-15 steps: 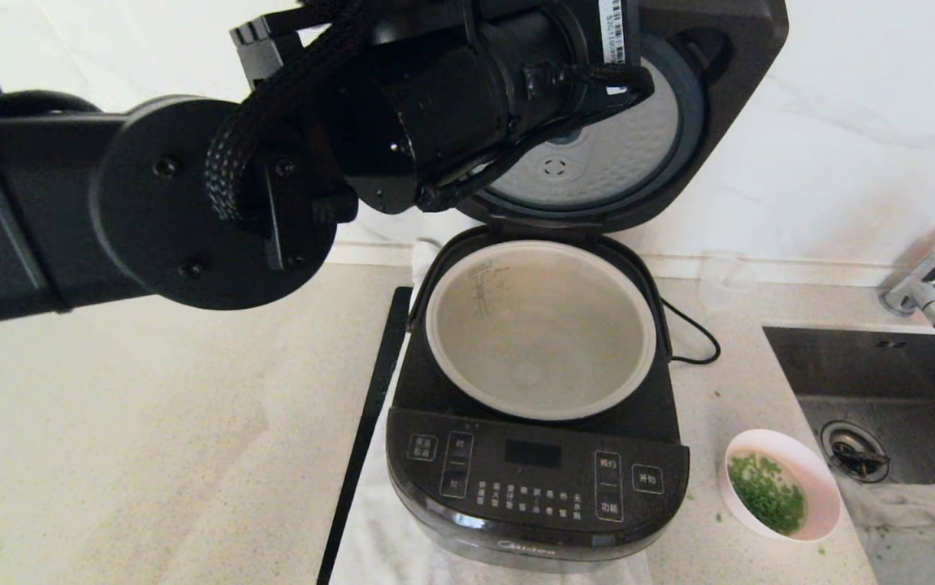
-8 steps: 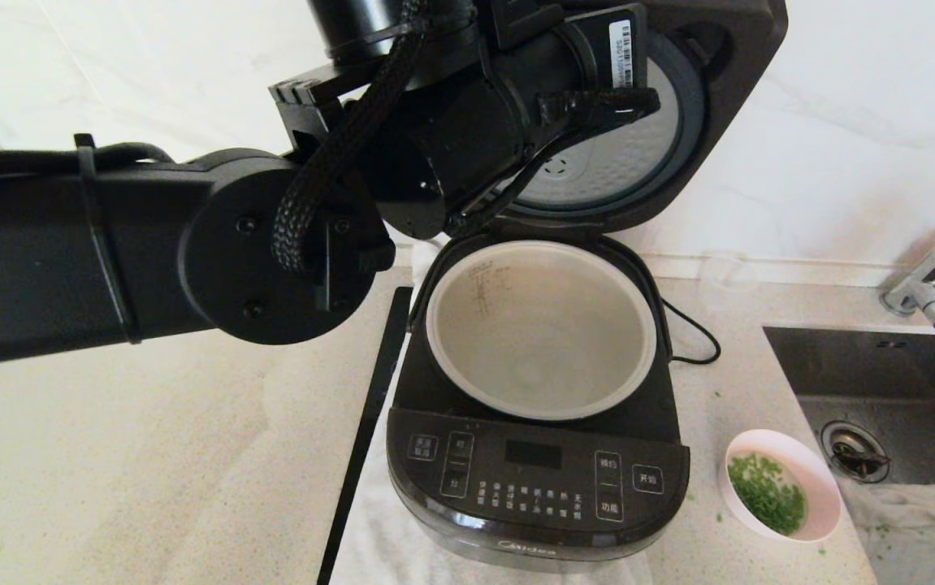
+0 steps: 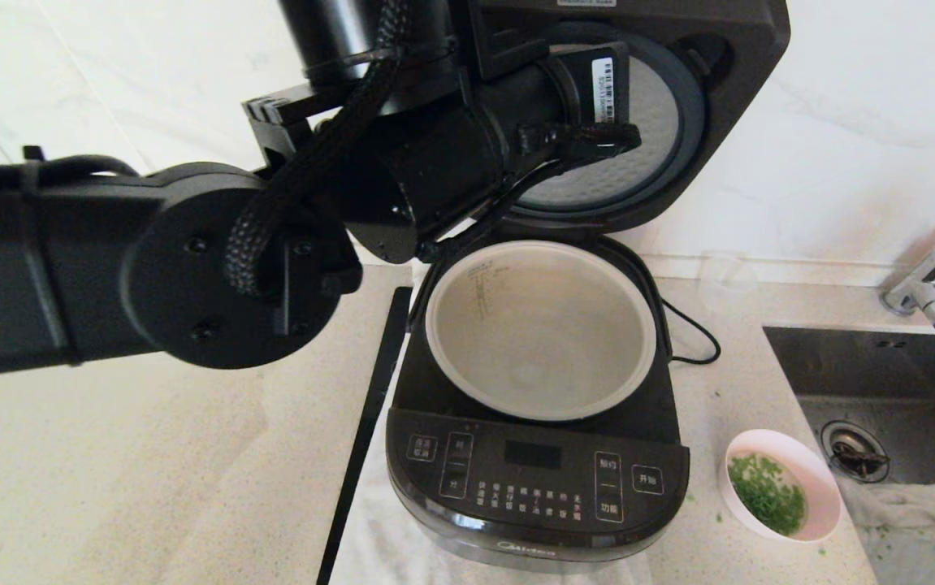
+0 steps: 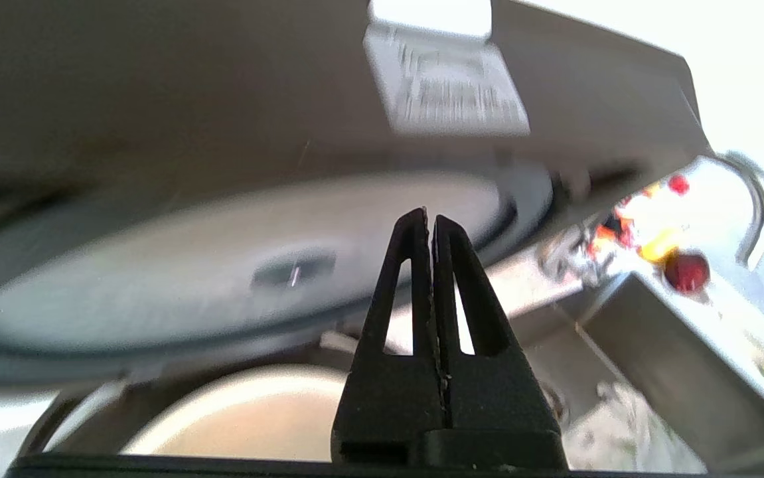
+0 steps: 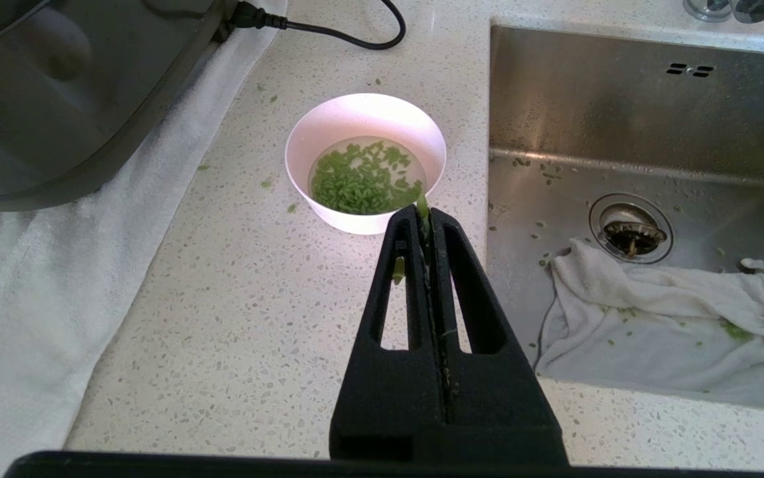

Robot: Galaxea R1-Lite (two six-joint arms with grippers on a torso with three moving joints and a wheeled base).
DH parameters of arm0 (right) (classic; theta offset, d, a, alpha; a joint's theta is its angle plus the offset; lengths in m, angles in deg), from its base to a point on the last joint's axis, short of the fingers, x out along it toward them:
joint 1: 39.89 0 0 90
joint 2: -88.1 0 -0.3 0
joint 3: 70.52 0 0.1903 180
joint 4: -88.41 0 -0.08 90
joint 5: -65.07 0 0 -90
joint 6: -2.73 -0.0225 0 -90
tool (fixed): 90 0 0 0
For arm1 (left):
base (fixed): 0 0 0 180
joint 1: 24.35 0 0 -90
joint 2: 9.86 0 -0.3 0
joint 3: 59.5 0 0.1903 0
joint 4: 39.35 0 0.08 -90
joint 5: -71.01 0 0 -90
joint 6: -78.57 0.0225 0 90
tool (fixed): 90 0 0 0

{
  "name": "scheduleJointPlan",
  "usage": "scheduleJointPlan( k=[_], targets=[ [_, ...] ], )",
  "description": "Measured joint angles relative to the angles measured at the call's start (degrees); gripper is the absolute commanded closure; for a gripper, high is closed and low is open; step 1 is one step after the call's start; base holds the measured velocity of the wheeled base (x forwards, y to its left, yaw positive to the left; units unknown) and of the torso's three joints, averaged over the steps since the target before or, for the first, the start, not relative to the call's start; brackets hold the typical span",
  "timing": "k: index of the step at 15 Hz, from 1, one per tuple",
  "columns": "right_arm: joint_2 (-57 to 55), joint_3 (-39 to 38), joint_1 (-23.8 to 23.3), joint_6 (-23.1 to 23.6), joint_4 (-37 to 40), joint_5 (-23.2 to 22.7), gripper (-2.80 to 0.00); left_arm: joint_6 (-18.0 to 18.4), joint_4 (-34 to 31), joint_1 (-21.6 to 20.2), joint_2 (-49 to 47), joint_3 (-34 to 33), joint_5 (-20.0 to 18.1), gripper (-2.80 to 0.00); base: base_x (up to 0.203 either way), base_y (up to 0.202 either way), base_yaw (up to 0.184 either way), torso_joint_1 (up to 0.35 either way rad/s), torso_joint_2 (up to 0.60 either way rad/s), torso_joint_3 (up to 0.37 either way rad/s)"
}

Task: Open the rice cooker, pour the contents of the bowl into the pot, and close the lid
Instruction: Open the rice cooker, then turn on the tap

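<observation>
The black rice cooker [image 3: 538, 479] stands open, its lid [image 3: 727, 106] upright at the back with the silver inner plate [image 3: 654, 122] facing me. The grey-beige pot [image 3: 540, 333] inside looks empty. My left arm reaches across in front of the lid; its gripper [image 4: 429, 216] is shut on nothing, close under the inner plate [image 4: 222, 259] and above the pot [image 4: 242, 425]. The pink bowl [image 3: 818, 481] with green bits [image 3: 766, 491] in water sits on the counter to the cooker's right. My right gripper [image 5: 425, 211] hovers shut just short of the bowl [image 5: 355, 116], green specks stuck to its tips.
A steel sink [image 3: 881, 366] with a faucet [image 3: 934, 292] lies right of the bowl, a white cloth [image 5: 674, 312] in it. A white towel [image 5: 16, 299] lies under the cooker. A power cord [image 3: 690, 333] loops out at its right side. A black strip [image 3: 365, 439] lies at its left.
My left arm swung right in front of the lid, then drew back left a little. The lid, pot and bowl have not moved.
</observation>
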State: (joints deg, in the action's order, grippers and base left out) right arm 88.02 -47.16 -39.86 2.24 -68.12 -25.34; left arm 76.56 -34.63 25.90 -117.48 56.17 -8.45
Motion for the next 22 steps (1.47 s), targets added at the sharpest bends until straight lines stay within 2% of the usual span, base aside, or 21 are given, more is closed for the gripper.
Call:
scheduleJointPlan(
  k=[5, 8, 10, 12, 14, 16, 19, 21, 22],
  targets=[
    [0.0, 0.0, 0.0, 0.01, 0.0, 0.04, 0.0, -2.41, -7.7, 0.37, 11.08, -11.32, 0.05, 0.0, 0.0, 0.0, 0.0, 0.0, 0.0, 0.0],
    [0.0, 0.0, -0.02, 0.0, 0.0, 0.01, 0.0, -3.79, -12.42, -1.67, 21.57, -21.09, 2.82, 0.0, 0.0, 0.0, 0.0, 0.0, 0.0, 0.0],
    [0.0, 0.0, 0.0, 0.0, 0.01, 0.0, 0.0, -3.98, -15.14, -8.56, 29.12, -27.43, 4.4, 0.0, 0.0, 0.0, 0.0, 0.0, 0.0, 0.0],
    [0.0, 0.0, 0.0, 0.0, 0.0, 0.01, 0.0, -3.98, -18.47, -18.7, 36.9, -34.0, 5.55, 0.0, 0.0, 0.0, 0.0, 0.0, 0.0, 0.0],
    [0.0, 0.0, 0.02, -0.01, 0.0, 0.0, 0.0, -3.96, -20.45, -27.14, 45.36, -42.25, 7.0, 0.0, 0.0, 0.0, 0.0, 0.0, 0.0, 0.0],
    [0.0, 0.0, 0.0, 0.0, -0.02, 0.03, 0.0, -3.79, -21.34, -32.02, 54.37, -50.81, 10.09, 0.0, 0.0, 0.0, 0.0, 0.0, 0.0, 0.0],
    [0.0, 0.0, 0.0, 0.02, -0.02, 0.04, 0.0, -3.44, -21.8, -35.61, 67.45, -61.52, 18.6, 0.0, 0.0, 0.0, 0.0, 0.0, 0.0, 0.0],
    [0.0, 0.0, -0.02, 0.0, 0.0, 0.0, 0.0, -3.3, -22.07, -40.62, 74.38, -66.71, 23.68, 0.0, 0.0, 0.0, 0.0, 0.0, 0.0, 0.0],
    [0.0, 0.0, -0.02, 0.02, -0.01, 0.04, 0.0, -3.24, -22.18, -43.6, 77.52, -68.86, 24.51, 0.0, 0.0, 0.0, 0.0, 0.0, 0.0, 0.0]
  ],
)
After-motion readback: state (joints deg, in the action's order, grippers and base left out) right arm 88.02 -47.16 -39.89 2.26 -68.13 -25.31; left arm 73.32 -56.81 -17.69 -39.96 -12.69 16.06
